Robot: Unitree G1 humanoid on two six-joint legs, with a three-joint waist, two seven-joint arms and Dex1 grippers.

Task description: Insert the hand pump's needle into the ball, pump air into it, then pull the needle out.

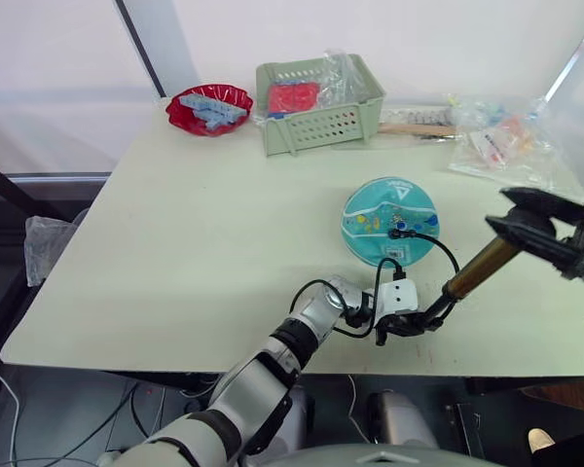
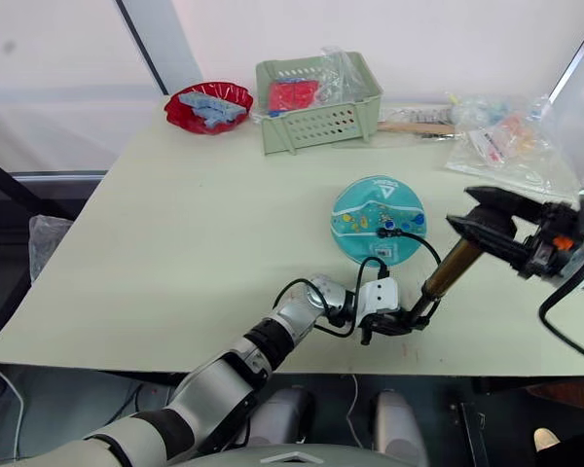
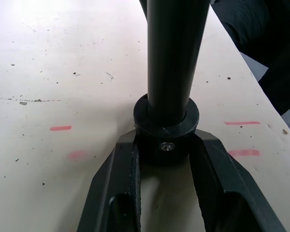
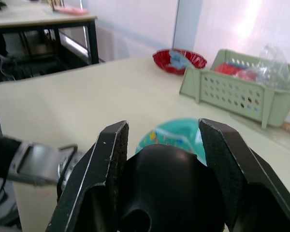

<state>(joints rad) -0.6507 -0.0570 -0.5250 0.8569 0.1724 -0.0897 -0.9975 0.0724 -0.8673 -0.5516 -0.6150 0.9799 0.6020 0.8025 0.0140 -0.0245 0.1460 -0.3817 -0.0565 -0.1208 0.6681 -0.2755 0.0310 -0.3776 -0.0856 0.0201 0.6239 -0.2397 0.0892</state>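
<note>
The teal ball [image 1: 389, 221] lies on the table right of centre. The black fitting of the needle [image 1: 399, 232] rests on the ball's top; the pin itself is hidden. A thin black hose [image 1: 446, 248] arcs from there down to the hand pump [image 1: 479, 265], which leans from the table up to the right. My left gripper [image 1: 409, 323] is shut on the pump's lower black end cap [image 3: 166, 130] at the table surface. My right gripper [image 1: 511, 219] is shut on the pump's black handle [image 4: 166, 188] at the upper end.
A green basket [image 1: 316, 102] with red contents and a red bowl [image 1: 210, 107] stand at the back of the table. Clear plastic bags [image 1: 496, 141] lie at the back right. The table's front edge [image 1: 273, 365] runs just below my left gripper.
</note>
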